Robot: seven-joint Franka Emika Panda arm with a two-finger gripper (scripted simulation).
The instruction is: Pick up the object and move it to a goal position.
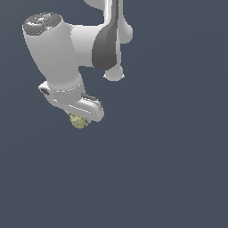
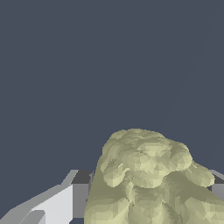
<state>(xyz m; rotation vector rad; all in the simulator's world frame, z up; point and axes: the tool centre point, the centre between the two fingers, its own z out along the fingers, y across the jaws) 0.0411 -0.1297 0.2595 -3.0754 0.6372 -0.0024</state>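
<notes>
The object [image 1: 79,121] is a small lumpy pale olive-yellow thing with a bumpy surface. In the exterior view it peeks out from under my white gripper [image 1: 82,116], which covers most of it. In the wrist view the object [image 2: 148,179] fills the space between my two fingers [image 2: 76,197], which press against its sides. My gripper is shut on the object. The fingertips themselves are hidden behind the hand in the exterior view.
The white arm [image 1: 58,53] reaches in from the top of the exterior view. A plain dark blue-grey surface [image 1: 169,169] lies all around, with nothing else on it in view.
</notes>
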